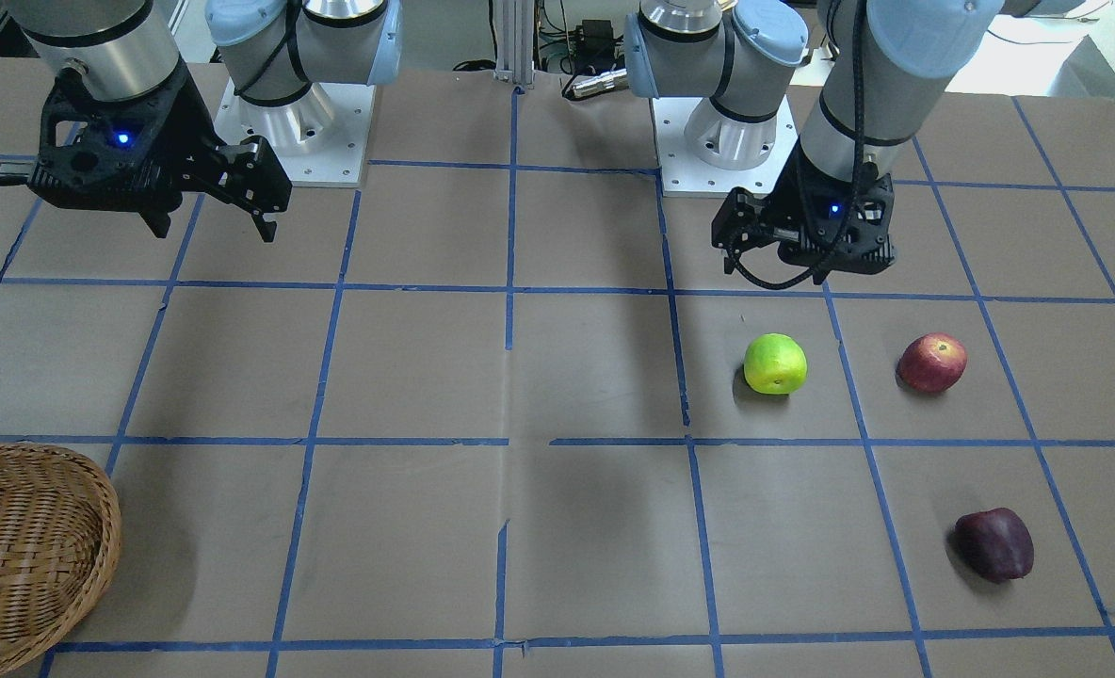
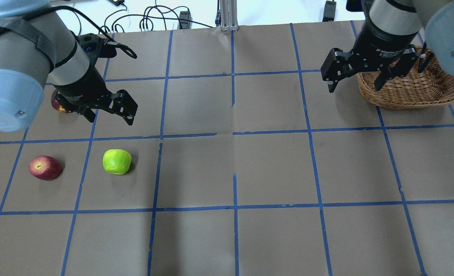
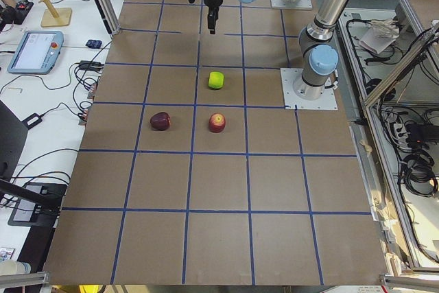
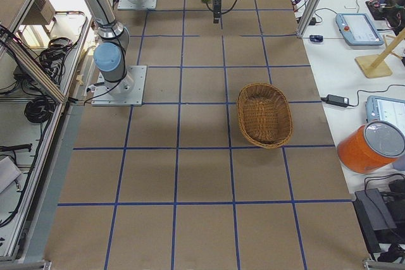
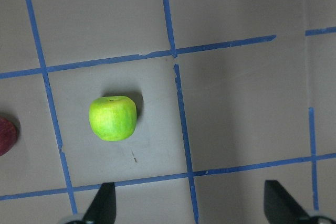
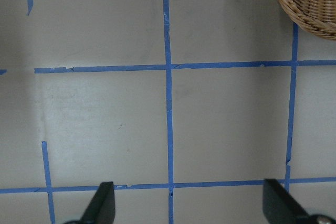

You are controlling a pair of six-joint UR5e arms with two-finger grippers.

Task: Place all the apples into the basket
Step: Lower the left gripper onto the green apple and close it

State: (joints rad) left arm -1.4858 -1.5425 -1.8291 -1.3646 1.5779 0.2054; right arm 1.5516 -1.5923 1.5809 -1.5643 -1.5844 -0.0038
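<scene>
Lime-green apple (image 5: 113, 118) below left gripper (image 5: 191, 204), off-centre | jaws apart | right gripper (image 6: 189, 204) jaws apart

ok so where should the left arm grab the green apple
Across its widest middle, coming straight down from above. The green apple is round and lies apart from the red apple on the table, so the open jaws probably fit either side of it.
</scene>
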